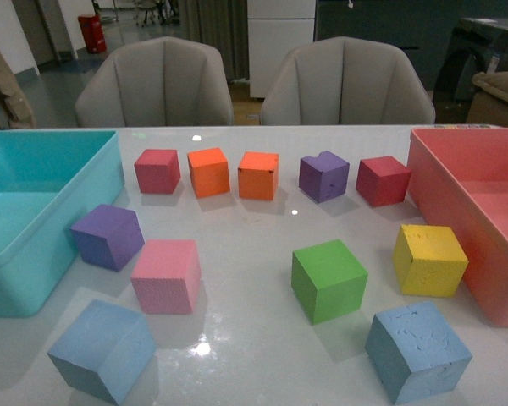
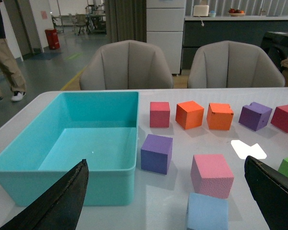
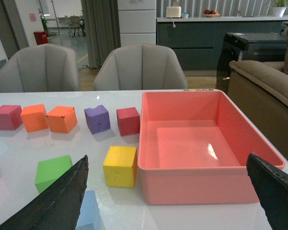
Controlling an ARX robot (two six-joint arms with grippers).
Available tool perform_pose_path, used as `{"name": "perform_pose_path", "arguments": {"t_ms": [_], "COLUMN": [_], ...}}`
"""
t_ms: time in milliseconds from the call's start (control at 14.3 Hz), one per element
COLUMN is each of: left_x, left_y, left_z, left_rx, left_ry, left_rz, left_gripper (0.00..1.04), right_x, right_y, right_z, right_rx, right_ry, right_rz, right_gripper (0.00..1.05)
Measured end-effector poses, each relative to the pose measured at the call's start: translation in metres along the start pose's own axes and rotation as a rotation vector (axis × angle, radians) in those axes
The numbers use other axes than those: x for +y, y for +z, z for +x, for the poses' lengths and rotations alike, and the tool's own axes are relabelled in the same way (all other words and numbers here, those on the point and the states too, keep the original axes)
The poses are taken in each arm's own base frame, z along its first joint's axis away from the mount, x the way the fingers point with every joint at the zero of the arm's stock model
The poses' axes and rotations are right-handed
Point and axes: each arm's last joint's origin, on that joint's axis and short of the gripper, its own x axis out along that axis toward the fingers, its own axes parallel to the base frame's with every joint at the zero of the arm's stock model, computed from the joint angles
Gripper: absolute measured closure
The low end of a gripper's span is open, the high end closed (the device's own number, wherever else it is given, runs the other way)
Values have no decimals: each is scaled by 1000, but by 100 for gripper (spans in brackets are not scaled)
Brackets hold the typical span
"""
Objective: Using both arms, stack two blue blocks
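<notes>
- We find the left blue block point(image 1: 102, 348) flat on the white table point(image 1: 254, 364), at its near left. It sits just in front of the pink cube point(image 1: 167, 276) and close to the near corner of the turquoise bin point(image 1: 17, 279).
- We find the right blue block point(image 1: 417, 351) on the table at the near right, in front of the gap between the green cube point(image 1: 328, 280) and the yellow cube point(image 1: 428, 260).
- The two blue blocks lie well apart and neither rests on the other.
- Left gripper point(image 2: 165, 159): its black fingers point(image 2: 62, 201) stand wide apart with nothing between them. The left blue block shows low in that wrist view, clear of both fingers.
- Right gripper point(image 3: 167, 155): its fingers point(image 3: 273, 191) are likewise spread wide and hold nothing. The right blue block's edge shows just beside one finger; they do not touch.
- The front view shows neither arm.
- The red bin point(image 1: 491, 169) stands at the table's right edge.
</notes>
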Motion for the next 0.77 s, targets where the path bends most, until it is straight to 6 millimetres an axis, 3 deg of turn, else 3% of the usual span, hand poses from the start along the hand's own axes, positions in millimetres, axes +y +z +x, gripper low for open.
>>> {"name": "perform_pose_path", "arguments": {"t_ms": [770], "left_x": [0], "left_y": [0], "left_z": [0], "left_rx": [0], "left_ry": [0], "left_rz": [0], "left_gripper": [7], "right_x": [0], "right_y": [0], "right_z": [0], "right_rx": [0], "right_ry": [0], "right_rz": [0], "right_gripper": [6]}}
